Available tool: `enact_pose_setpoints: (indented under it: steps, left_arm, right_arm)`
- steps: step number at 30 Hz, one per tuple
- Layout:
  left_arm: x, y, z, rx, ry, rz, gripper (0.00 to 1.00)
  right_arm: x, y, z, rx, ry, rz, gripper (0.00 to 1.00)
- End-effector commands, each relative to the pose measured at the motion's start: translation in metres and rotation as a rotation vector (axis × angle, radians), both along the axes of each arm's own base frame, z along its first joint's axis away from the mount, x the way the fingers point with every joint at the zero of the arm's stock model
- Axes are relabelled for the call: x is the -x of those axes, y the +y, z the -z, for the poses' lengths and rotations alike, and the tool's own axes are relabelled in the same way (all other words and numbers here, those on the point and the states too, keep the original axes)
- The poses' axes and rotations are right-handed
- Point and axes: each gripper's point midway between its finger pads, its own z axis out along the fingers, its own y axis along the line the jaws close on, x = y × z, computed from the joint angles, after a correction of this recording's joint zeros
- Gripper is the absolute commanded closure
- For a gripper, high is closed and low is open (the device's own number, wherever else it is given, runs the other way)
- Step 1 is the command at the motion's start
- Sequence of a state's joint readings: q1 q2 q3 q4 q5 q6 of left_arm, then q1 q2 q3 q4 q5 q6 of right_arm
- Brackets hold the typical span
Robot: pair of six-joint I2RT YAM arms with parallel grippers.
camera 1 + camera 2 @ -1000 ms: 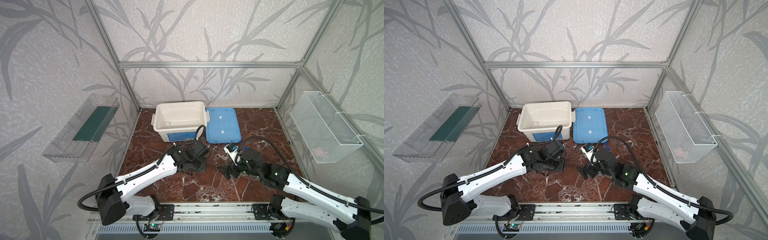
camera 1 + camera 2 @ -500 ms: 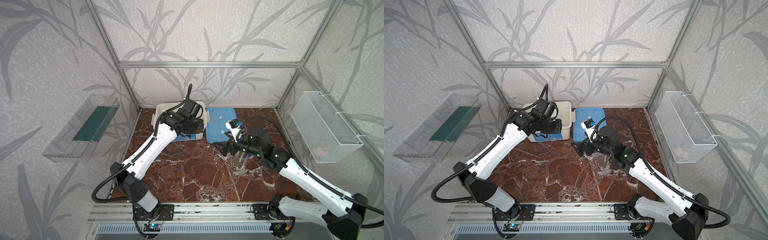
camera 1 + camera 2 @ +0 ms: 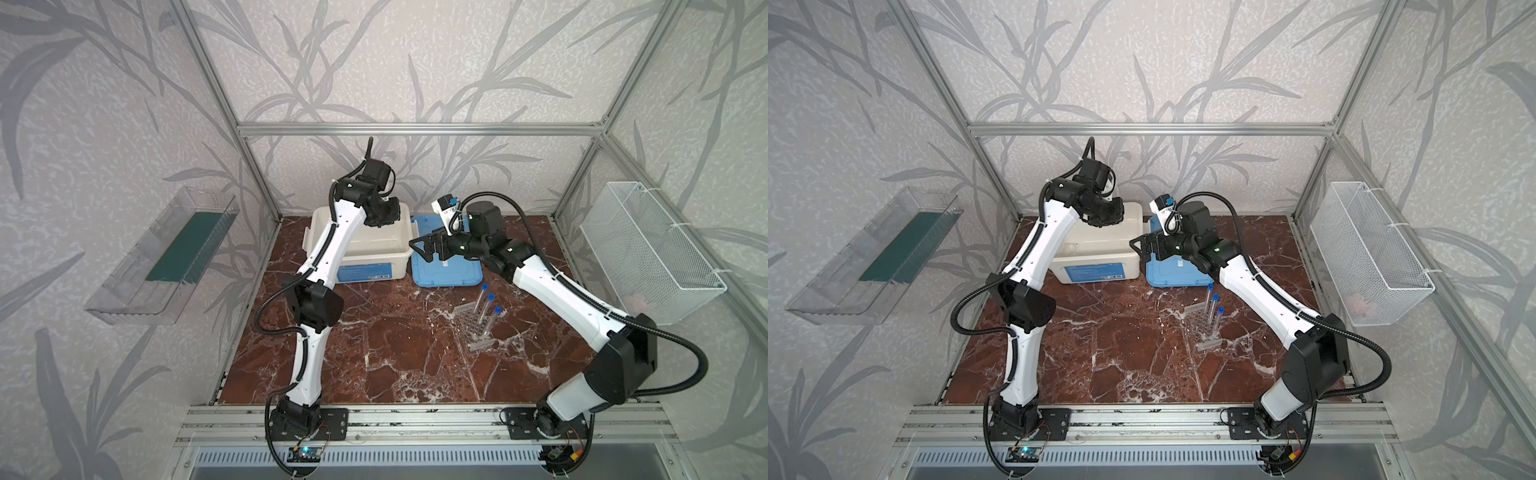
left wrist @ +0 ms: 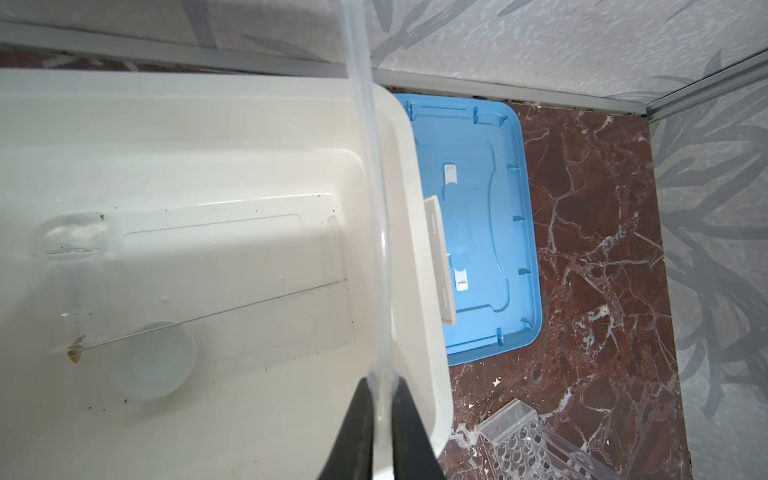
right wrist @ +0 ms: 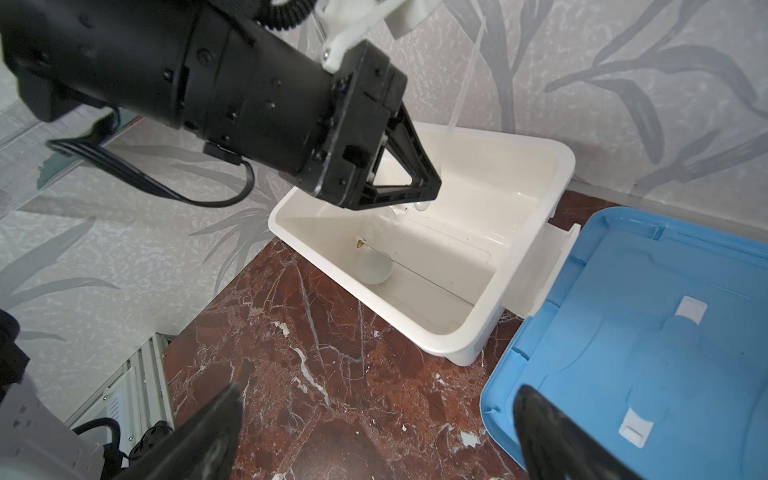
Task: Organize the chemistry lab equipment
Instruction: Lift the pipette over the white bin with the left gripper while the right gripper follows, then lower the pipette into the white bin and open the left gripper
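Note:
My left gripper (image 4: pixel 382 380) is shut on the clear pipette (image 4: pixel 365 137), holding it over the white tub's right side. In both top views that gripper (image 3: pixel 380 216) hangs above the tub. On the tub floor lie a small clear jar (image 4: pixel 70 237), a small round white dish (image 4: pixel 156 359) and a thin glass rod (image 4: pixel 216 313). The dish (image 5: pixel 374 268) also shows in the right wrist view. My right gripper (image 5: pixel 378 390) is open and empty, above the floor between tub and lid (image 3: pixel 424 249). The clear rack (image 3: pixel 478 328) stands on the floor with three blue-capped test tubes (image 3: pixel 486 307) in it.
The white tub (image 3: pixel 353 257) stands at the back, with its blue lid (image 3: pixel 449 270) flat on the floor to its right. A wire basket (image 3: pixel 648 249) hangs on the right wall. A clear tray (image 3: pixel 166 253) hangs on the left wall.
Both arms have lifted from the table's front toward the back. The left gripper now hangs over the tub, the right one by the lid. The rack with tubes now shows.

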State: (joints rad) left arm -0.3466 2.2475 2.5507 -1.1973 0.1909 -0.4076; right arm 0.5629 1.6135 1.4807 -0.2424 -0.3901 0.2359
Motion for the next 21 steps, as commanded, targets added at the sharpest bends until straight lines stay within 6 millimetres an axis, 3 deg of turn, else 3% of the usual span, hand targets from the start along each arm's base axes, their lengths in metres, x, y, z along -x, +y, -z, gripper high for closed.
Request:
enact_pose_setpoints:
  steps: [1,11,21]
  left_arm:
    - [0.0,0.01,0.009,0.041,0.064,-0.019,0.88]
    - [-0.024,0.011,0.057,0.085,0.14,-0.086,0.89]
    - [-0.005,-0.011,0.091,0.042,0.231,-0.035,0.9]
  right_arm:
    - [-0.01,0.002,-0.006,0.01,0.006,0.014,0.01]
    - [-0.03,0.015,0.023,0.037,0.046,0.004,0.0]
    - [-0.033,0.017,0.046,0.054,0.08,0.008,0.01]
